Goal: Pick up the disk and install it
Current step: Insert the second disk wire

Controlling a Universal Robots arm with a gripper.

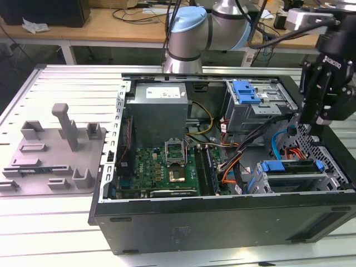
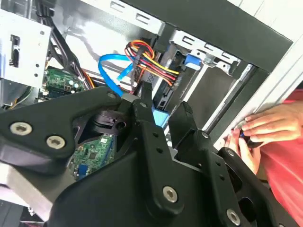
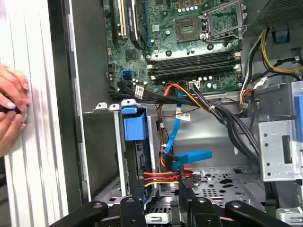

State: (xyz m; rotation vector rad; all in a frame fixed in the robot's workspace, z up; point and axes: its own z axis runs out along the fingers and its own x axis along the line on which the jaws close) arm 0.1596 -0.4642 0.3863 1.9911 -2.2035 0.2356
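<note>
Item: gripper (image 3: 161,201), hanging over the open computer case (image 1: 222,214); we see its black fingers (image 3: 133,208) spread, holding nothing. Item: the disk (image 1: 292,167), blue-bracketed, seated in the drive bay below the fingers. Item: blue data cable (image 3: 176,135), just beyond the fingertips. Item: a person's hand (image 3: 12,111), resting on the table outside the case, well apart from the fingers.

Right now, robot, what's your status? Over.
Pincer hovers over the computer case. Disk sits inside, just below. Person's hand at the table edge.
</note>
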